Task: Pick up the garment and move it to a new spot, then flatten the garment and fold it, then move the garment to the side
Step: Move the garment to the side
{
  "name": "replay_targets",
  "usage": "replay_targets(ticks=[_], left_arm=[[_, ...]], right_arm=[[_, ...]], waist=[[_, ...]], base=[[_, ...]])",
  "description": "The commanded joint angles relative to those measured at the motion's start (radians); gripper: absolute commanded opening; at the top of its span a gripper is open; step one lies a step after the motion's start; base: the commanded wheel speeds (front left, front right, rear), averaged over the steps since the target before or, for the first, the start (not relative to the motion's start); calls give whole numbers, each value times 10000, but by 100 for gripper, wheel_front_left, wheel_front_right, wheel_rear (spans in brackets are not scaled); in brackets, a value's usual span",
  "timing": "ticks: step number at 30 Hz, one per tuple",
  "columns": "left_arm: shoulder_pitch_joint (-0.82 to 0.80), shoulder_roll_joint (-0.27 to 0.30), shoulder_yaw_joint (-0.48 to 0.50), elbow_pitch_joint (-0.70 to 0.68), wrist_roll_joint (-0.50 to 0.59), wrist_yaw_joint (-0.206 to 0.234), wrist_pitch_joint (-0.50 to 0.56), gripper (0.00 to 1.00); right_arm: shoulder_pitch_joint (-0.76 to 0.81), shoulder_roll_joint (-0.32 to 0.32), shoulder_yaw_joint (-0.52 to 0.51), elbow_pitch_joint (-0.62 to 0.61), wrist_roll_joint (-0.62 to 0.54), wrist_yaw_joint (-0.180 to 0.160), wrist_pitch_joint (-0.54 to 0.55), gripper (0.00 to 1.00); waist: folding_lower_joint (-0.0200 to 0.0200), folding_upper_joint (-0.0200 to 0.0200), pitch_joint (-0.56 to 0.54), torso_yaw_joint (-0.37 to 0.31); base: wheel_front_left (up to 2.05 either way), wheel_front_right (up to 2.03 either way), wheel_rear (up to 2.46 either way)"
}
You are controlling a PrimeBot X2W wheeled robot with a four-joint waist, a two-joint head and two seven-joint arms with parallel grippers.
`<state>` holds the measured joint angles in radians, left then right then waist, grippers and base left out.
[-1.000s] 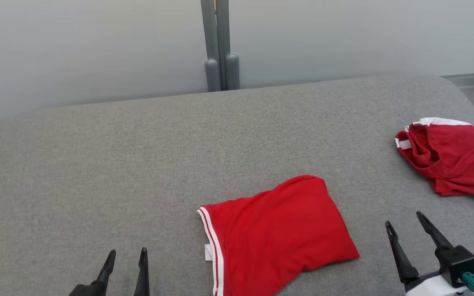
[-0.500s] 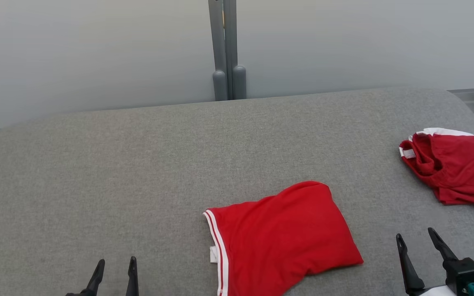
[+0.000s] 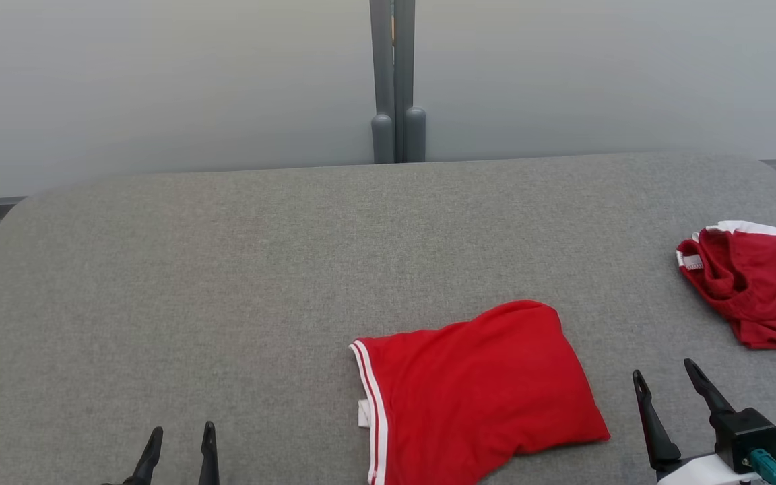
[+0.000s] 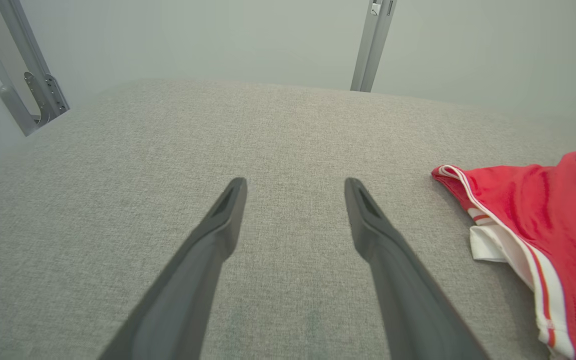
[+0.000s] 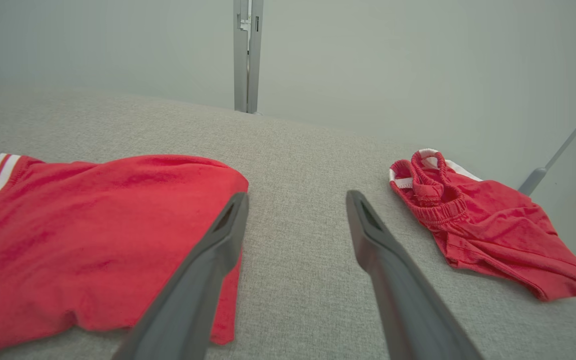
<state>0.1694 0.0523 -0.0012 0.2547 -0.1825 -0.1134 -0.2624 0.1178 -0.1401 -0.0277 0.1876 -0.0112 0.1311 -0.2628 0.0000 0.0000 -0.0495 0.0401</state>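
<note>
We have left gripper (image 3: 182, 429) and right gripper (image 3: 664, 369) wide open, empty. The folded garment (image 3: 482, 391) sits at the surface's (image 3: 226, 269) near edge; side-shift looks next, needing a grip.

soft, even, bright light; faint shadows, no glare; sharp focus; wide-angle stretch at wrist-view edges

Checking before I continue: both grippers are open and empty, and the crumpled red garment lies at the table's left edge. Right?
Not quite: the head view shows the crumpled red garment at the table's right edge. The left gripper and right gripper are open and empty.
</note>
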Motion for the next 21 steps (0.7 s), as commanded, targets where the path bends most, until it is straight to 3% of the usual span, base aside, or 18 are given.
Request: replay_targets(ticks=[1,15,18,21], left_arm=[[104,1,38,-39,60,-8,-28,100],[151,-14,84,-30,64,-58,-28,100],[163,-14,45,-61,2,-5,-28,100],[121,-13,10,-87,-107,43,-28,100]], right_arm=[[27,-34,-9,22,22,-10,-25,100],[-350,-45,288,-191,407,-10,-25,100],[-643,-452,858,12,1099,-10,12,100],[-1562,-1319,1783,-22,2307,-10,1428,100]], waist=[[0,0,-13,46],[0,0,-31,163],[0,0,-55,141],[0,0,-15,56]], base=[[0,0,0],[0,0,0],[0,0,0],[0,0,0]])
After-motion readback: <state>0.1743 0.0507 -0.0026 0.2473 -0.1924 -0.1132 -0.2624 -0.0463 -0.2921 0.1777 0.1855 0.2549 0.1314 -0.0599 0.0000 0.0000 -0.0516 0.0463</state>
